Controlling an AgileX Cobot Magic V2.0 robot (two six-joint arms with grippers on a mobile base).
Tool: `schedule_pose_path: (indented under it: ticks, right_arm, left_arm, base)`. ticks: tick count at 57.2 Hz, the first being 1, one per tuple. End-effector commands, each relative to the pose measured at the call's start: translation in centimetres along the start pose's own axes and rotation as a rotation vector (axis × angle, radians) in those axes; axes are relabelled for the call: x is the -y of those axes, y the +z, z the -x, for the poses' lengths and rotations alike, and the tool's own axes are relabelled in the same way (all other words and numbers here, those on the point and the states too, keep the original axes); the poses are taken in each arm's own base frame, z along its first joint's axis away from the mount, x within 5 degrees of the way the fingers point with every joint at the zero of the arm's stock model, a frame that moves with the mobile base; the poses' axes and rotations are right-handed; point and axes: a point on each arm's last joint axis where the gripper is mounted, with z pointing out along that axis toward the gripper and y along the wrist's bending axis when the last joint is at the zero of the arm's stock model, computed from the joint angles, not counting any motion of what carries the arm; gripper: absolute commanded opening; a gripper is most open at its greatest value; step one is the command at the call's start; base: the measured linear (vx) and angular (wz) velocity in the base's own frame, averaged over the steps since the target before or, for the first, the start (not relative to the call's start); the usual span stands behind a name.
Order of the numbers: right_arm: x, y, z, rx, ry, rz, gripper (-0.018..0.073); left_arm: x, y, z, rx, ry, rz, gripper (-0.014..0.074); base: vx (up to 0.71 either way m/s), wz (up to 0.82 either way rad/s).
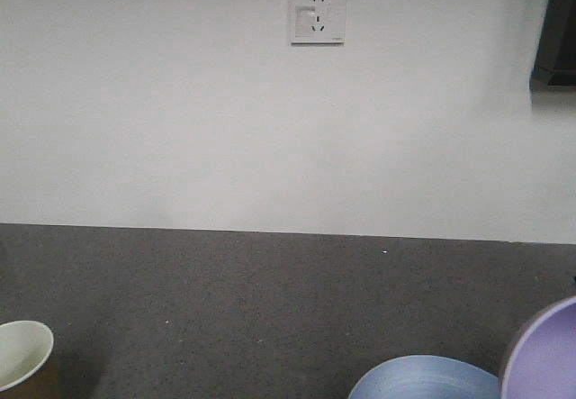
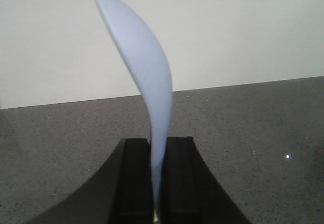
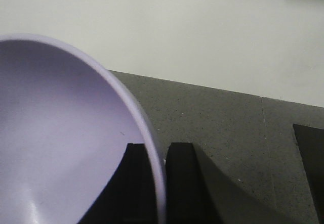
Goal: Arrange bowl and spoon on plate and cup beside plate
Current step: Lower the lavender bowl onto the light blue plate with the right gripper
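Left gripper [image 2: 158,150] clamps the spoon [image 2: 147,67] upright; right gripper [image 3: 159,155] clamps the bowl [image 3: 61,133] by its rim. Such thin-edge grips may slip, so either item could drop short of the plate [image 1: 423,379].

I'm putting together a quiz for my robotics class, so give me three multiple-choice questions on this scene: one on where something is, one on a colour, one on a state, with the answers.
1. In the front view, where is the cup relative to the plate?
A. To its left
B. On top of it
C. To its right

2. What colour is the bowl?
A. Green
B. Lavender
C. Red

3. What is the left pincer doing?
A. Open and empty
B. Shut on the spoon
C. Shut on the cup

Answers:
1 A, the cup sits in the lower left corner and the plate is right of centre.
2 B, its inside shows pale purple in the right wrist view.
3 B, the spoon's handle stands clamped in it.
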Motion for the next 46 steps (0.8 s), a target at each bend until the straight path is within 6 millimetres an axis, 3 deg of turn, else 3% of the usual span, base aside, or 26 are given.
schedule_pose_path:
  ticks: [1, 46]
  right_arm:
    - [0.24, -0.32, 1.50, 0.100, 0.005, -0.027, -0.0008]
    - [-0.25, -0.31, 1.53, 0.103, 0.003, 0.038, -0.0008]
  left_arm:
    - [-0.06, -0.27, 1.65, 0.107, -0.018, 0.007, -0.0006]
    - [-0.06, -0.27, 1.68, 0.111, -0.019, 0.007, -0.0006]
  base:
    - [0.00, 0.00]
    - [0.00, 0.00]
